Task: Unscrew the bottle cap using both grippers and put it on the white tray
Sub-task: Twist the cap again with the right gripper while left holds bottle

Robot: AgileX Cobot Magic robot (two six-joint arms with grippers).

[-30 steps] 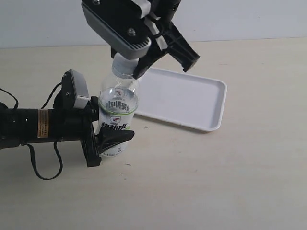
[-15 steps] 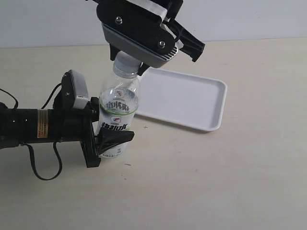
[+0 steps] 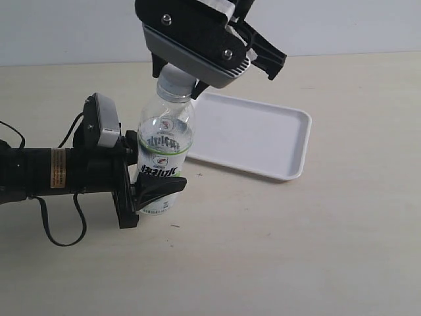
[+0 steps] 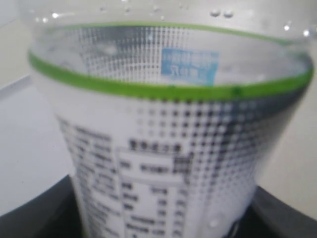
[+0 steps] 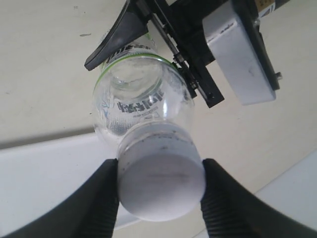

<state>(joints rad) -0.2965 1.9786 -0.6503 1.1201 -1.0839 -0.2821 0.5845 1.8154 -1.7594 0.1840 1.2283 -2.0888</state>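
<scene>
bottle (image 3: 163, 153), green-white labelled, dark chars illegible

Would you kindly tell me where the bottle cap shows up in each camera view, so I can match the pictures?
Exterior view: the bottle cap is upper left of centre, on top of the bottle.
Left wrist view: not in it; only the bottle's labelled body shows.
Right wrist view: low centre, gripped by the right gripper.
Shared landmark: the green label band around the bottle, visible in all three views.
</scene>
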